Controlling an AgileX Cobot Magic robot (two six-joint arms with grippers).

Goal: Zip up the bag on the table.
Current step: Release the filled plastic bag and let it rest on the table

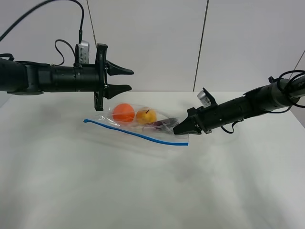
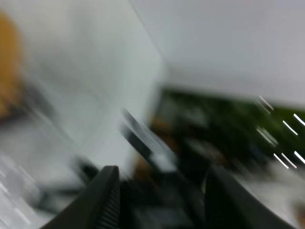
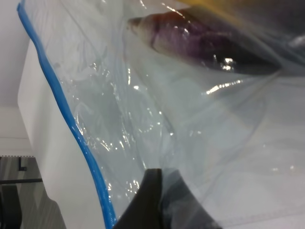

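The clear bag (image 1: 110, 120) lies on the white table (image 1: 143, 191), with its blue seal strip (image 1: 138, 135) along the near edge. An orange ball (image 1: 123, 112), a yellow fruit (image 1: 146, 116) and a purple item (image 1: 162, 124) show through it. My right gripper (image 1: 178, 130) is shut on the bag's right corner, by the strip's right end. The right wrist view shows crinkled plastic (image 3: 143, 109), the strip (image 3: 71, 129), the purple item (image 3: 205, 43) and a dark fingertip (image 3: 155, 200). My left gripper (image 1: 126, 79) is open and empty, in the air above the bag's left end. Its view is blurred, with both fingers (image 2: 107, 200) apart.
A grey wall with vertical seams (image 1: 202, 43) stands behind the table. Cables hang from the left arm (image 1: 47, 76) and loop by the right arm (image 1: 252, 107). Bare tabletop lies in front of the bag.
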